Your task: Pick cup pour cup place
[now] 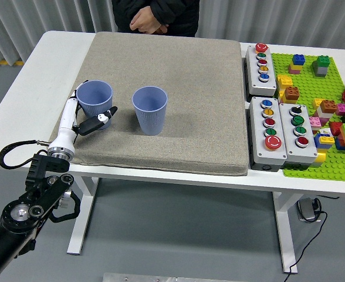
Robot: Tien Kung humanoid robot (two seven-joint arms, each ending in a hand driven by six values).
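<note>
Two blue paper cups stand upright on the grey mat (178, 76). The left cup (95, 97) is near the mat's left edge and the right cup (150, 109) is a short way to its right. My left hand (89, 122) comes in from the lower left. Its white fingers (71, 111) lie along the left cup's left side and a black thumb crosses the cup's front near the base, so the hand is shut on this cup. The cup's bottom is hidden behind the hand. My right arm is out of view.
A person stands at the far edge with hands (146, 22) clasped, off the table. Three grey button boxes (267, 130) sit just right of the mat. A green baseplate (320, 106) with several toy bricks lies at the far right.
</note>
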